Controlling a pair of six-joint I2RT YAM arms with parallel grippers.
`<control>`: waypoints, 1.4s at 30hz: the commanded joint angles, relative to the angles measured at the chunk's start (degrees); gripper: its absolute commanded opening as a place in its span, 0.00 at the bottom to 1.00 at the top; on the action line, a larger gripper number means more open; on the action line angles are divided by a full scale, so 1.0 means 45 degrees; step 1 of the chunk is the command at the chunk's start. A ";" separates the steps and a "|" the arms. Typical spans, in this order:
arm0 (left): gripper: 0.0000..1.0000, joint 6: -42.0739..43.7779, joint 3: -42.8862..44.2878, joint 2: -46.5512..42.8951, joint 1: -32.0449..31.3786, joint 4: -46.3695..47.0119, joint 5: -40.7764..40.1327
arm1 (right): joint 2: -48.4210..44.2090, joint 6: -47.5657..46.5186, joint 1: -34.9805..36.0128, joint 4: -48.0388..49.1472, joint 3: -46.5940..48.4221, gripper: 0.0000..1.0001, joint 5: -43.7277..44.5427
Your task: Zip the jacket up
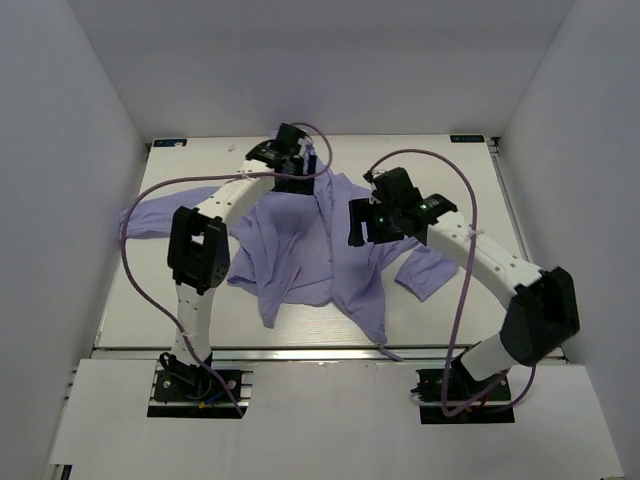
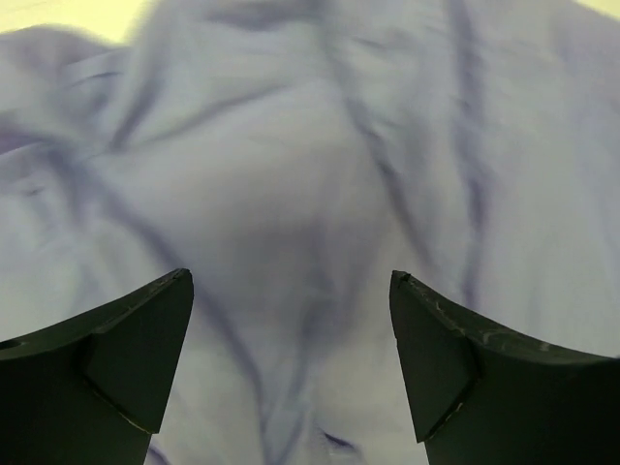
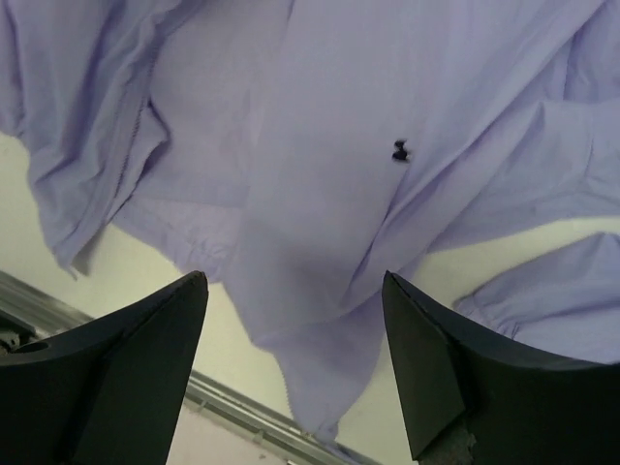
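Note:
The lavender jacket (image 1: 310,250) lies crumpled and open on the white table, sleeves spread left and right, its hem toward the near edge. My left gripper (image 1: 300,160) hangs open over the collar end at the far side; the left wrist view shows blurred purple fabric (image 2: 291,194) between its spread fingers. My right gripper (image 1: 362,225) is open over the jacket's right front panel. In the right wrist view the panel (image 3: 320,145) shows a small dark mark (image 3: 400,152), zipper teeth (image 3: 131,145) along the left flap and the hem tip (image 3: 325,397) pointing down.
The table's near edge has a metal rail (image 3: 242,407). The right sleeve cuff (image 1: 425,280) lies under my right arm. The left sleeve (image 1: 150,218) reaches toward the left wall. White walls enclose the table on three sides.

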 commanded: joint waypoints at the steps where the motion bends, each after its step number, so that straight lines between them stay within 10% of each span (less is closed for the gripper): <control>1: 0.91 0.2142 0.0592 0.0362 -0.0518 -0.0048 0.0454 | 0.1468 -0.0580 -0.0911 0.1089 0.1084 0.77 -0.0727; 19: 0.74 0.1850 0.3036 0.3938 -0.0714 -0.0186 0.0141 | 0.8913 -0.1127 -0.1714 0.2925 0.7218 0.74 -0.1941; 24: 0.45 0.1675 0.3173 0.4329 -0.0714 0.0302 0.0610 | 0.9948 -0.1166 -0.1714 0.2985 0.7863 0.71 -0.1709; 26: 0.13 0.1403 0.3328 0.4310 -0.0695 0.0400 0.0436 | 1.0475 -0.1166 -0.1714 0.2656 0.8213 0.46 -0.1065; 29: 0.00 0.0915 0.3563 0.4038 -0.0559 0.0518 0.0027 | 1.1062 -0.0446 -0.1908 0.1875 0.9131 0.00 0.0030; 42: 0.00 -0.1411 0.1650 0.1049 0.1258 0.2314 0.0376 | 0.8621 0.2114 -0.4738 0.4879 0.6086 0.00 -0.0690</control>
